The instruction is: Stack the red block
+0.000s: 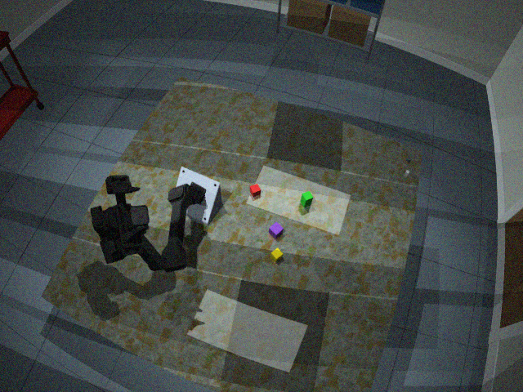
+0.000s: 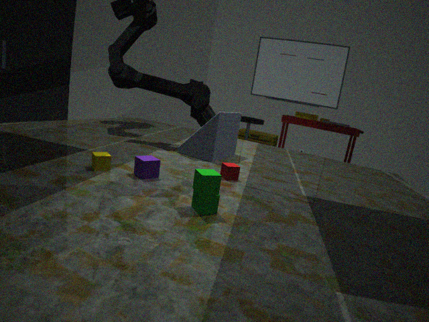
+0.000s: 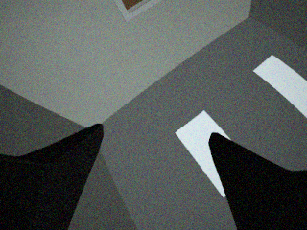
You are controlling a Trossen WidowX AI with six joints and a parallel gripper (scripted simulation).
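Red block beside green tower

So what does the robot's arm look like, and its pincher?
The arm is all matte black, made of thick rounded tubes joined by chunky knuckles. No cables, stickers or writing show. The gripper has two flat black fingers that narrow to pointed tips.

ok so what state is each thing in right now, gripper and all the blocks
gripper: jaws open wide, nothing between them, pointing up at the room, far from the blocks
red block: on the mat, apart from the tower, not yet picked up
green tower: upright, two blocks high, nothing on top
purple block: on the mat, on its own
yellow block: on the mat, on its own
white wedge: standing under the arm's base
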